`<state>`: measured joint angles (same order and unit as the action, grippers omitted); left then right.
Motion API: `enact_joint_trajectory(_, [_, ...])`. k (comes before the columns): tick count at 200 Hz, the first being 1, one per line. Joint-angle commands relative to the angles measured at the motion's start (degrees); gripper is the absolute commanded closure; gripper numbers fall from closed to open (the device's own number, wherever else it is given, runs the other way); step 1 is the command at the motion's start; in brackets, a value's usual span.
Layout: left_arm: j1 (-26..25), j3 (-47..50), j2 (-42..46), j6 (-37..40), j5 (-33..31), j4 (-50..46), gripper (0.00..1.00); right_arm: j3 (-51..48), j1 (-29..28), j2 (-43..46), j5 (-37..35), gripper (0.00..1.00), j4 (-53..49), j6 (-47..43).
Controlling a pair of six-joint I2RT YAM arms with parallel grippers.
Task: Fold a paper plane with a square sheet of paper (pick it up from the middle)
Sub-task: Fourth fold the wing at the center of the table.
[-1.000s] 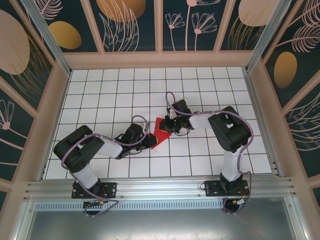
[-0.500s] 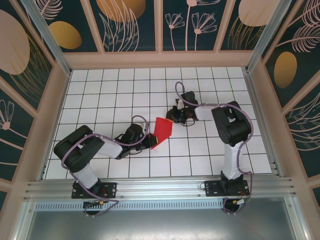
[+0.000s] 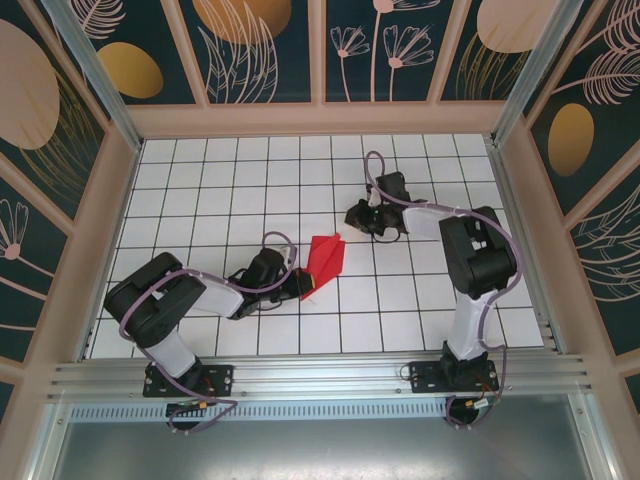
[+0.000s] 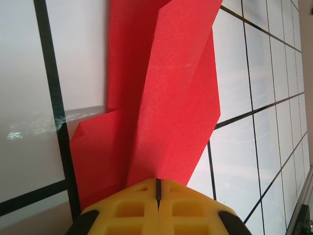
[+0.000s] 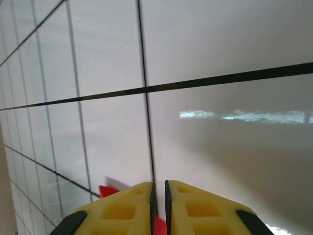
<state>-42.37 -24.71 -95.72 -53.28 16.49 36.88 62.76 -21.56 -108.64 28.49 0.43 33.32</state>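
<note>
On the white grid table point(image 3: 200, 190) the paper plane point(image 3: 325, 258) is gripped at its near end by the left gripper point(image 3: 302, 286), jaws clamped, arm stretched low. The right gripper point(image 3: 353, 214) is seen nearby and apart, jaws part open.

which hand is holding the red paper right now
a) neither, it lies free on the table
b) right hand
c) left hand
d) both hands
c: in the left wrist view the left hand is shut on the near end of the red paper, while from above the right hand sits apart from the paper, part open with nothing between its fingers.
</note>
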Motion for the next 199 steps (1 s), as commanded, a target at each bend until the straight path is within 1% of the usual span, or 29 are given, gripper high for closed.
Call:
enact_joint_trajectory(1, [-0.24,3.06,-2.85,0.01,-1.20,-16.77,1.00,-3.07,-3.27,6.14,-0.23,0.83,0.44,-0.90])
enact_joint_trajectory(21, [-0.23,2.31,-2.84,0.16,-0.72,-16.01,1.00,-6.43,-6.60,7.75,0.31,0.83,3.74,1.31])
enact_joint_trajectory(28, [-0.28,2.00,-1.15,0.07,-0.51,-15.73,1.00,-7.13,-8.05,7.75,0.87,0.83,4.66,1.80])
enact_joint_trajectory(48, [-0.21,0.88,-0.65,0.33,-0.28,-15.74,1.00,-7.90,-12.24,6.28,1.00,0.84,5.65,2.71])
enact_joint_trajectory(63, [-0.25,0.07,-0.36,0.54,-0.32,-15.90,1.00,-9.32,-13.70,4.82,0.89,0.84,7.48,4.21])
enact_joint_trajectory(89, [-0.28,-1.08,0.60,1.05,-0.49,-16.21,1.00,-10.83,-13.60,1.70,0.87,0.84,10.78,5.62])
enact_joint_trajectory(135, [-0.29,-0.10,3.99,1.96,1.21,-18.18,1.00,-9.28,-12.10,-3.78,-0.17,0.85,9.04,4.95])
enact_joint_trajectory(142, [-0.26,0.18,4.05,2.53,2.17,-19.07,1.00,-9.25,-11.98,-4.04,-0.09,0.85,9.07,4.95])
enact_joint_trajectory(172, [-0.25,1.40,4.44,3.79,1.05,-24.11,1.00,-9.38,-11.94,-4.23,-0.33,0.85,8.55,4.41])
enact_joint_trajectory(199, [-0.26,3.08,5.05,4.20,1.03,-25.34,1.00,-9.07,-11.79,-4.18,-0.69,0.85,8.04,4.13])
